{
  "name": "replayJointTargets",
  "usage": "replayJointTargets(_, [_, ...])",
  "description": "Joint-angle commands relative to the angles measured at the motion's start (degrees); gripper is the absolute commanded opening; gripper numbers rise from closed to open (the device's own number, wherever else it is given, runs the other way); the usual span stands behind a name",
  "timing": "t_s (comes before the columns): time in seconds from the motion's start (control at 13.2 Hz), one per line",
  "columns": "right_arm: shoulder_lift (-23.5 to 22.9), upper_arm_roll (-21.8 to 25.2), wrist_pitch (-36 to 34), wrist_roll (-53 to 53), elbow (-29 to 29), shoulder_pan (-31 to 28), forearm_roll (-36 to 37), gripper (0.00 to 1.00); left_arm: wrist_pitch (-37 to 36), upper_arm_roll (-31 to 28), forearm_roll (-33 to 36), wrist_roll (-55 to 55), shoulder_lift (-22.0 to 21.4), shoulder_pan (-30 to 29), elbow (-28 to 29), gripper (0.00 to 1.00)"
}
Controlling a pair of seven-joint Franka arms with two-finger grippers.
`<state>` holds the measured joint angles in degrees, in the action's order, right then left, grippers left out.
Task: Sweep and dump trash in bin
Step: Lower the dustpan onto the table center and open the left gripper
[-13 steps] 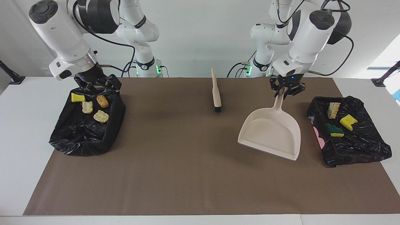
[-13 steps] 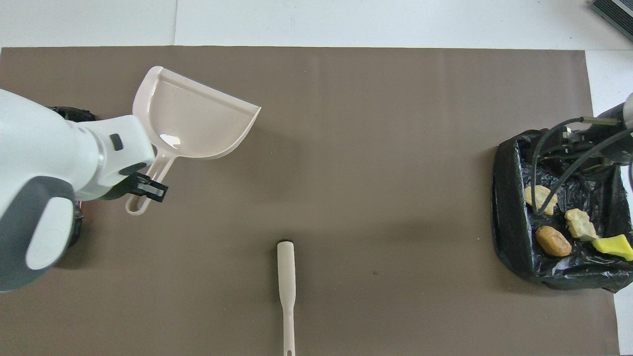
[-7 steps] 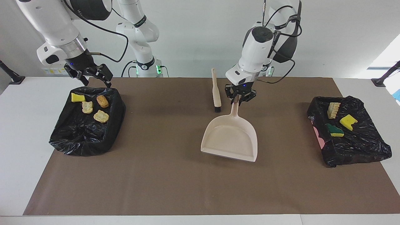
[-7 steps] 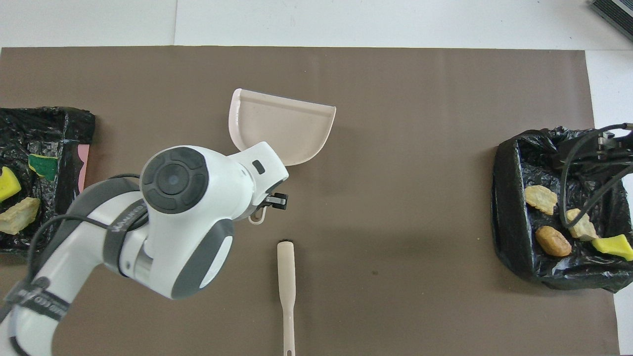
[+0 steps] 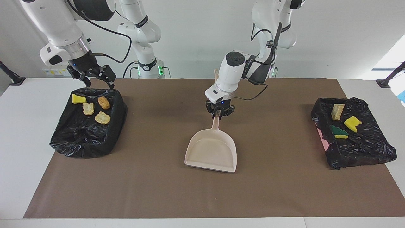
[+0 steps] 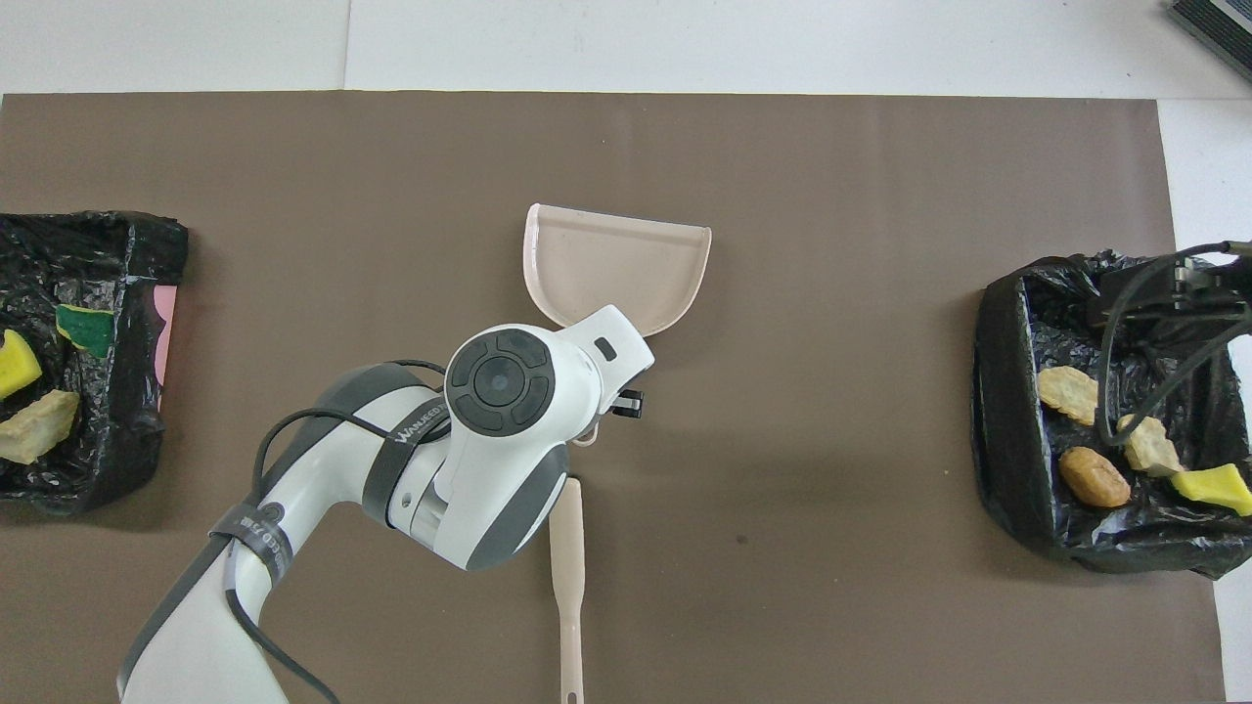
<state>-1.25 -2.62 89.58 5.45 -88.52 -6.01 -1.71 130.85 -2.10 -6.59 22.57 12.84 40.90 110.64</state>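
1. The left end effector (image 5: 217, 115) is clamped tight on the handle of the beige dustpan (image 5: 212, 152), at mid-tabletop over the brown mat (image 5: 158, 177).
2. The dustpan's pan points away from the robots, its open lip farthest from them. Whether the pan rests on the mat or hangs just above it cannot be told.
3. The beige-handled brush (image 6: 568, 587) lies on the mat nearer to the robots than the dustpan; the left arm covers its bristle end in both views.
4. The right end effector (image 5: 95, 79) is up in the air over the far half of the black-lined bin (image 5: 85, 139) at the right arm's end of the tabletop. Its fingers stand wide apart and hold nothing.
5. In that bin lie 4 scraps of trash: a yellow sponge piece (image 5: 78, 99), a pale crumbly chunk (image 5: 88, 108), a brown chunk (image 5: 103, 102) and a tan chunk (image 5: 102, 117).
6. A 2nd black-lined bin (image 5: 364, 152) sits at the left arm's end of the tabletop. It holds 3 more scraps: a tan foam chunk (image 5: 337, 111), a yellow sponge (image 5: 352, 123) and a sponge with a dark green face (image 5: 338, 132).
7. A pink edge (image 5: 320, 136) shows under that bin's liner on the side toward the dustpan.
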Motion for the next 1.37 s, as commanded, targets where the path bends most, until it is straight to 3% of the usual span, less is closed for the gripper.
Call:
replayJointTargets(0.0, [0.0, -0.3, 2.1, -1.0, -0.7, -0.6, 2.1, 1.0, 1.0, -1.2, -1.0, 0.9, 0.3, 1.8, -0.1, 0.0])
replayJointTargets(0.99, [0.3, -0.4, 1.6, -0.9, -0.4, -0.2, 1.5, 1.0, 1.2, -1.5, -1.1, 1.7, 1.0, 2.6, 2.6, 0.0])
replayJointTargets(1.06, [0.4, -0.4, 1.6, -0.9, -0.5, -0.2, 1.5, 1.0, 1.1, -1.5, -1.1, 2.0, 1.0, 2.4, 2.2, 0.2])
replayJointTargets(1.14, [0.4, -0.4, 1.6, -0.9, -0.5, -0.2, 1.5, 1.0, 1.4, -1.7, -1.0, 2.6, 1.1, 2.2, 2.1, 0.83])
replayJointTargets(1.21, [0.4, -0.4, 1.6, -0.9, -0.5, -0.2, 1.5, 1.0, 1.9, -1.7, -0.9, 2.4, 1.1, 1.8, 1.9, 1.0])
replayJointTargets(1.29, [0.4, -0.4, 1.6, -0.9, -0.4, -0.2, 1.5, 1.0, 1.1, -1.9, -0.9, 2.3, 0.4, 1.1, 1.9, 1.0])
